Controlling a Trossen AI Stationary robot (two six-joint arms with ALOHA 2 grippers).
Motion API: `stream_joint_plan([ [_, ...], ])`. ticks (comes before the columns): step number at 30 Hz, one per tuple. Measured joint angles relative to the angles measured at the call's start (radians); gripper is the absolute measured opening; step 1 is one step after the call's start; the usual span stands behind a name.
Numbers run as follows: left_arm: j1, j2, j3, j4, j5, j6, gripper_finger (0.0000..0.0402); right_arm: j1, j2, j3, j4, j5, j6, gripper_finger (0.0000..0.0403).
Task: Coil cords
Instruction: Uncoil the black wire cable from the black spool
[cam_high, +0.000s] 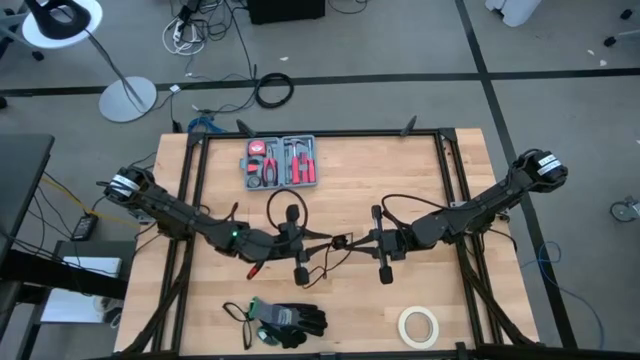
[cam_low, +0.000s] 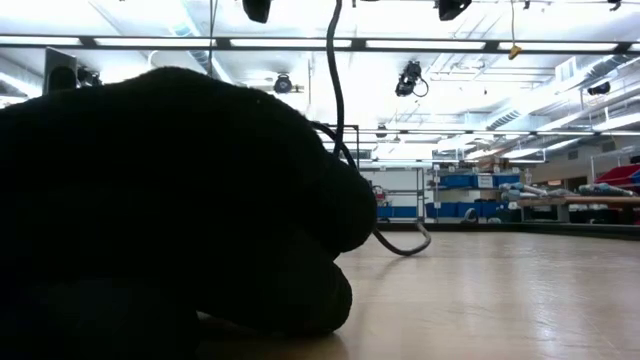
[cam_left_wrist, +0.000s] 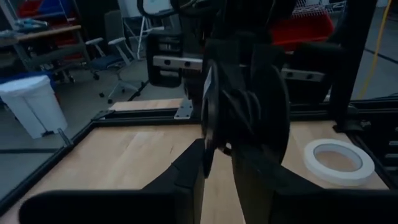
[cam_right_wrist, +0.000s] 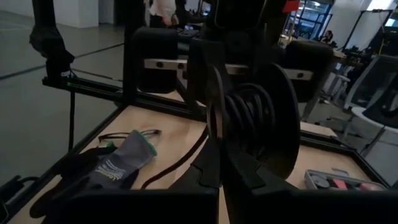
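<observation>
The black cord shows as a small round coil (cam_high: 340, 240) held in the air over the table's middle, between my two grippers, which face each other level. Loose loops of it (cam_high: 281, 203) hang on the near side. A tail (cam_low: 335, 90) hangs down to the wood (cam_low: 402, 246). My left gripper (cam_high: 326, 240) comes from the table's left. Its fingers (cam_left_wrist: 194, 168) show a narrow gap with the coil's windings (cam_left_wrist: 236, 115) just above them. My right gripper (cam_high: 356, 241) comes from the right and is shut at the coil (cam_right_wrist: 245, 118). My left gripper has the coil's lower edge (cam_left_wrist: 219, 148) between its two fingertips, coming level from the table's left; a slim gap shows between the fingers farther back. The coil stands on edge, clear of the table. My right gripper pinches the coil's lower rim (cam_right_wrist: 217, 146) between its two fingers, level from the table's right. The coil stands upright above the fingers, and slack cord (cam_right_wrist: 177, 163) trails down to the wood.
Black gloves (cam_high: 290, 320) lie near the front edge and fill the low view's left (cam_low: 170, 200). A white tape roll (cam_high: 419, 325) lies front right. A grey case of red-handled tools (cam_high: 281, 162) sits at the far middle. A black frame rail (cam_high: 320, 135) borders the table.
</observation>
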Motion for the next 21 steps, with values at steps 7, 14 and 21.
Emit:
stream_joint_plan([
  [7,-0.002,0.000,0.000,0.012,0.000,0.014,0.0099,0.000,0.000,0.000,0.000,-0.004,0.025,0.0000],
  [14,-0.002,0.000,0.000,0.020,0.005,0.013,0.0099,-0.002,0.000,0.000,-0.005,-0.029,0.057,0.0000],
  [21,-0.002,0.000,0.000,0.036,0.005,0.006,0.0099,-0.028,0.002,0.000,-0.007,-0.085,0.091,0.0000],
])
